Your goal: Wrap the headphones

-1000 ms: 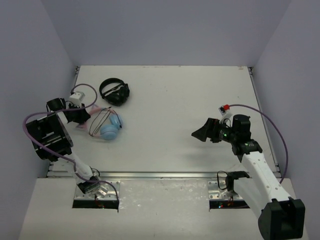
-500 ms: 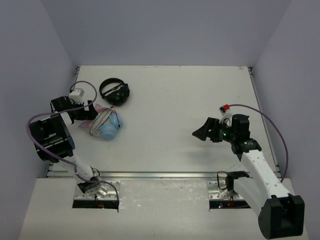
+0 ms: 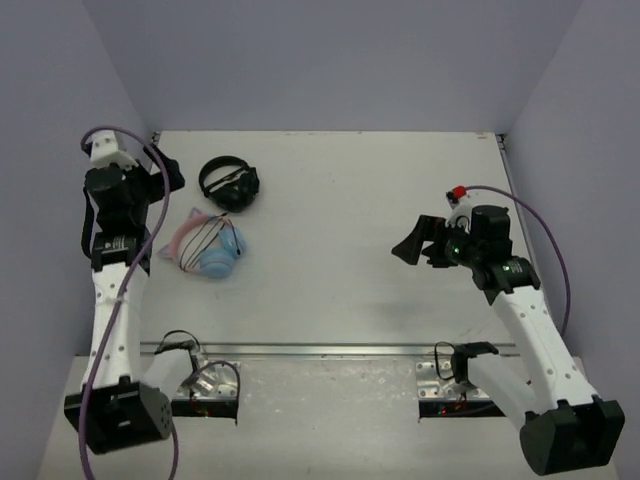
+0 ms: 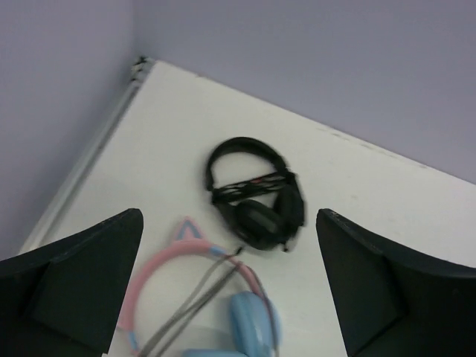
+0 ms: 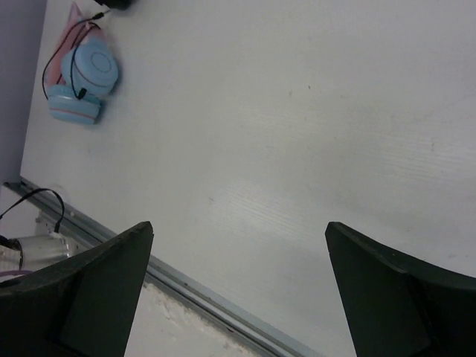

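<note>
The headphones [image 3: 206, 247] lie flat on the white table at the left, with light-blue ear cups and a pink cat-ear headband. In the left wrist view their thin dark cable runs in several strands across the headband [image 4: 160, 260], above a blue cup [image 4: 253, 321]. My left gripper [image 3: 163, 172] hangs open above and to the far left of them, with nothing between its fingers [image 4: 229, 216]. My right gripper [image 3: 410, 248] is open and empty over the right half of the table [image 5: 239, 227]. It sees the headphones [image 5: 82, 74] far off.
All-black headphones [image 3: 230, 184] lie just beyond the blue pair, close to it [image 4: 256, 199]. The left wall and table corner [image 4: 140, 65] are near the left arm. A metal rail [image 3: 320, 350] runs along the table's near edge.
My left gripper opened, let go of the headphones and rose up and away toward the far left. The headphones now lie free on the table. The right arm shifted only slightly.
</note>
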### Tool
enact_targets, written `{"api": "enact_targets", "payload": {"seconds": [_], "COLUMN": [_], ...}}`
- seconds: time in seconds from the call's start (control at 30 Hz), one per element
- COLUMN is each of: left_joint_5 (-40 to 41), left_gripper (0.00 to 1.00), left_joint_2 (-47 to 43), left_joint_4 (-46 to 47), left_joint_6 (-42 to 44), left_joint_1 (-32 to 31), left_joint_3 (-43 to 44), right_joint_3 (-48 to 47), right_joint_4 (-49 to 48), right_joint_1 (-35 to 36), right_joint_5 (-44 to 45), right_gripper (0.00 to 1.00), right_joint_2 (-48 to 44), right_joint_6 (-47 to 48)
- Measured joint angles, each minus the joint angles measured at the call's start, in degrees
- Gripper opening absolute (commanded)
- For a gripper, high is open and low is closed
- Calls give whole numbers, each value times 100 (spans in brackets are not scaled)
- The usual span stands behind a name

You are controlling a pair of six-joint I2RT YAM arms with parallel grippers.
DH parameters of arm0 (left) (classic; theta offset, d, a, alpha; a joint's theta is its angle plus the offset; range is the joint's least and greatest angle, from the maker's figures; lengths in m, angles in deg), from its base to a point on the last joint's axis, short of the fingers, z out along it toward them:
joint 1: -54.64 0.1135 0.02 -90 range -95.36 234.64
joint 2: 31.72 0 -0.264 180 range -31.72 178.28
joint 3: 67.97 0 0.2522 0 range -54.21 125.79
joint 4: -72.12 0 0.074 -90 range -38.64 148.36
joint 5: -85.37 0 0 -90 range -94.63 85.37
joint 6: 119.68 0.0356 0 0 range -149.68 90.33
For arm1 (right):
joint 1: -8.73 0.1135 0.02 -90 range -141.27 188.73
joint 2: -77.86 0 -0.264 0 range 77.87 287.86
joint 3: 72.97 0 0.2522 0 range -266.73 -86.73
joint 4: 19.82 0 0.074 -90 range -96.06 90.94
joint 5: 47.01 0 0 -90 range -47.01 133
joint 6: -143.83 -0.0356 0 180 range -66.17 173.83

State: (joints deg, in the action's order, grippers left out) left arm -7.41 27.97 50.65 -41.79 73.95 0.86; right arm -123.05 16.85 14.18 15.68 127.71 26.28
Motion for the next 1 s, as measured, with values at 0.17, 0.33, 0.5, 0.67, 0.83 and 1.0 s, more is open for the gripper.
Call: {"api": "enact_targets", "payload": {"seconds": [0.17, 0.33, 0.5, 0.67, 0.83, 1.0], "left_joint_5": [227, 595, 452, 472, 308, 181], "left_gripper": [100, 100, 100, 100, 100, 100], "left_joint_2": [-2037, -3346, -3801, -4304, -4286, -4277], "left_joint_4": [-1231, -2267, -3023, -3501, -3591, -3611], "left_joint_6": [13, 269, 437, 518, 544, 544], "left_joint_1": [-874, -1257, -1672, -2024, -2111, -2111], "left_joint_3": [9, 177, 297, 232, 223, 219], "right_joint_3": [-2151, -3379, -3220, -3167, -3158, -3084], "right_joint_4": [1449, 2494, 3560, 4240, 4426, 4422], "right_joint_1": [761, 1091, 1213, 1268, 1268, 1270], "right_joint_5": [1320, 2433, 3272, 3805, 4063, 4245], "right_gripper": [99, 99, 99, 99, 99, 99], "right_joint_2": [57, -332, -1458, -2258, -2267, -2162], "right_joint_6": [396, 743, 1010, 1069, 1069, 1069]}}
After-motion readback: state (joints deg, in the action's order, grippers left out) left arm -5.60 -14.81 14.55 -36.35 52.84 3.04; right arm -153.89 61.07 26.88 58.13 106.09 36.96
